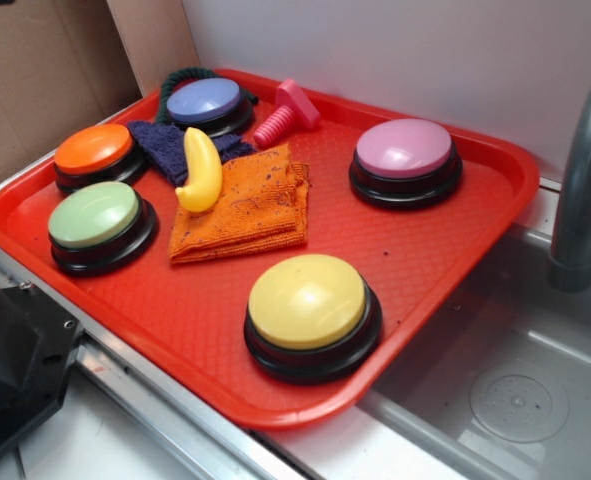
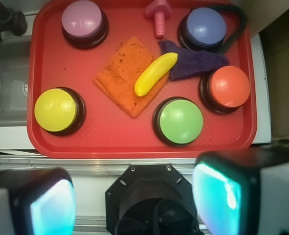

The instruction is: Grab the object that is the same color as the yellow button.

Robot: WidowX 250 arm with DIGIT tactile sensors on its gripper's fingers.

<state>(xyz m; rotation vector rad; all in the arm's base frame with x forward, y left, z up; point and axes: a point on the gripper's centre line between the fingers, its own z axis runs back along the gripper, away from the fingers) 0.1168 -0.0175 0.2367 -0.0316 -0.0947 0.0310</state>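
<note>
Nearest us, our gripper (image 2: 134,200) hangs wide open and empty, high above the front edge of the red tray (image 2: 41,142). Beyond it sit the green button (image 2: 178,120) and the yellow button (image 2: 56,110). Farther in, the banana (image 2: 155,74) lies across the orange cloth (image 2: 122,81), one end on the purple cloth (image 2: 195,62). We risk pinching cloth with it, or having the glossy curve slip free; the green button crowds our approach. We can read no labels or writing anywhere.
</note>
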